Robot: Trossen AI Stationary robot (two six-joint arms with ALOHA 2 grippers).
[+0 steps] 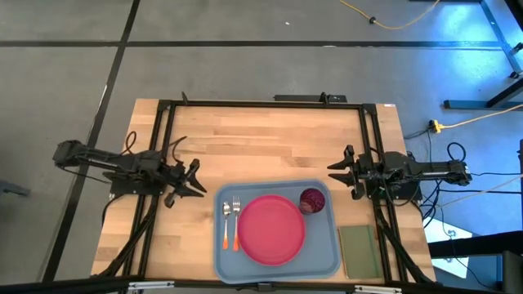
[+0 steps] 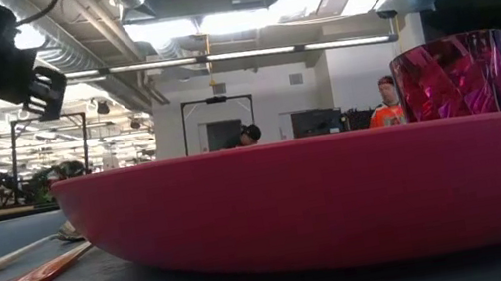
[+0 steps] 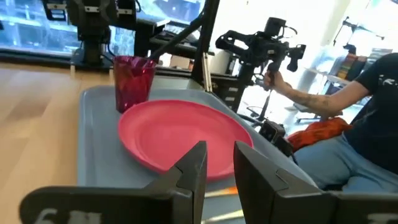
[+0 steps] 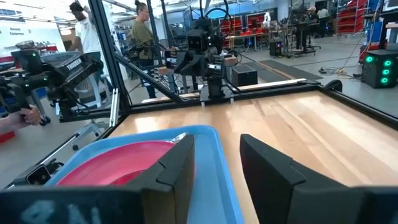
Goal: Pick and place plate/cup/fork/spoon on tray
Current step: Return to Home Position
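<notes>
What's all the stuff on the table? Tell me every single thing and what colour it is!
tray: one, light blue, near edge of the table, middle.
plate: one, pink-red, in the tray's middle.
cup: one, dark red, in the tray's far right corner, beside the plate.
spoon: one, silver head and orange handle, in the tray left of the plate.
fork: one, silver head and orange handle, between spoon and plate.
pad: one, olive green, on the table right of the tray.
table: one, light wood.
left gripper: one, dark, open and empty, left of the tray.
right gripper: one, dark, open and empty, beyond the tray's far right corner.
</notes>
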